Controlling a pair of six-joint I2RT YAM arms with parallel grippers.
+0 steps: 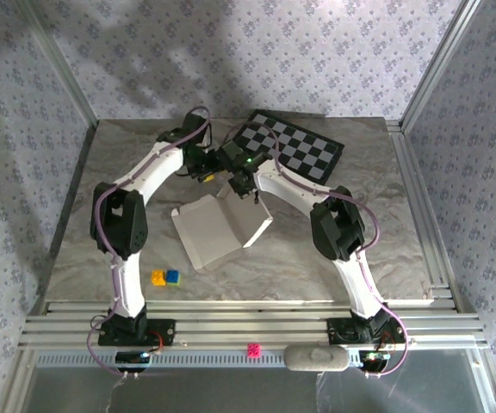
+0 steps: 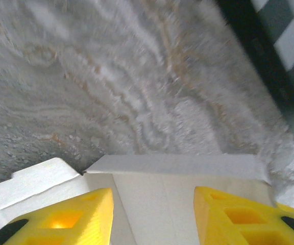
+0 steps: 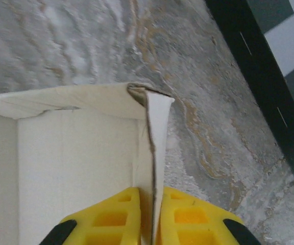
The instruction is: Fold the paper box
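The marbled table [image 1: 403, 228] carries the paper box [image 1: 209, 228], checkered board [image 1: 295, 148], yellow block [image 1: 158, 276], blue block [image 1: 172, 276].

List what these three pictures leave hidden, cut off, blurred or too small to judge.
1. Top view: the far edge of the paper box lies under the left gripper and right gripper; their grip is too small to read.
2. Left wrist view: the table is blurred; the bottom edge and the yellow fingers cut off the box's near part.
3. Right wrist view: the left edge cuts off the box's interior.
4. Top view: the pink cube has faces too small to read.
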